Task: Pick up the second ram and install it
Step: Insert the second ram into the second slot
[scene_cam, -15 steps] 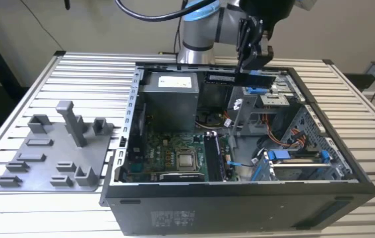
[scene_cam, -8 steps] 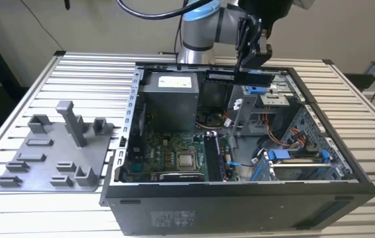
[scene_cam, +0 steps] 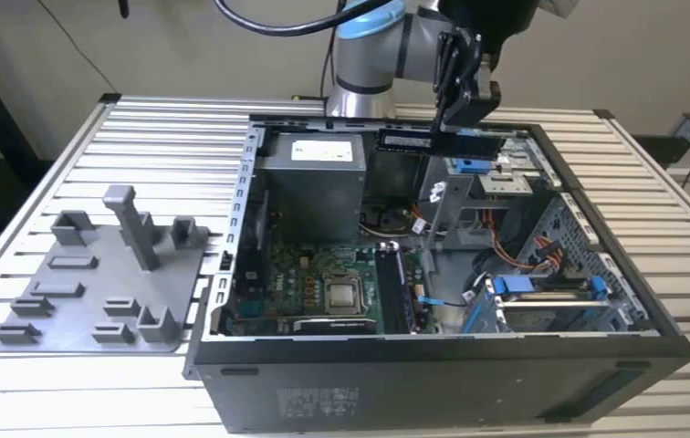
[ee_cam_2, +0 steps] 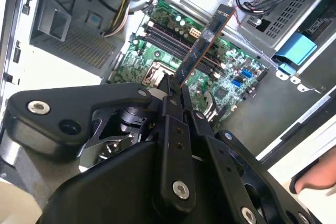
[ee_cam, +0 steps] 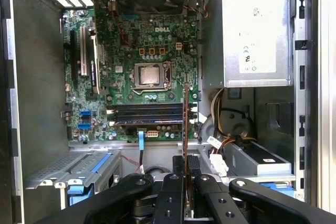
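Dark grey and thin, the second ram (scene_cam: 412, 140) is hanging level above the open computer case (scene_cam: 443, 374), pinched near its middle by the jaws of the gripper (scene_cam: 465, 126), its long axis lying crosswise to the memory slots (ee_cam: 149, 114) below.

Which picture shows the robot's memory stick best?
The second wrist view: the second ram shows its long flat face in the gripper. The exterior view shows it sideways above the case; the first wrist view, edge-on.
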`<action>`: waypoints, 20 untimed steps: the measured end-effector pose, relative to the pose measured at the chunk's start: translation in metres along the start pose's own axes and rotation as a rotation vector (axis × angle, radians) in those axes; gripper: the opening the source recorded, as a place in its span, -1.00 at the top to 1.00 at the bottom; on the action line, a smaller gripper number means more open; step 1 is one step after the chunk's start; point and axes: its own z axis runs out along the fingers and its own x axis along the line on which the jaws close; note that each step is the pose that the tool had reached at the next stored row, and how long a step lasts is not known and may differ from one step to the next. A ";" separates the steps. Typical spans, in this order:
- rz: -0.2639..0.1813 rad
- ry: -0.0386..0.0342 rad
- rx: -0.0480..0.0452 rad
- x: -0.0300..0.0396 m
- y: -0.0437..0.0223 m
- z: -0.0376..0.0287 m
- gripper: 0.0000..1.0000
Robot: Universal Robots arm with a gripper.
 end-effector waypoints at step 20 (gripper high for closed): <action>0.126 -0.0045 0.0020 -0.0001 0.0000 0.0003 0.72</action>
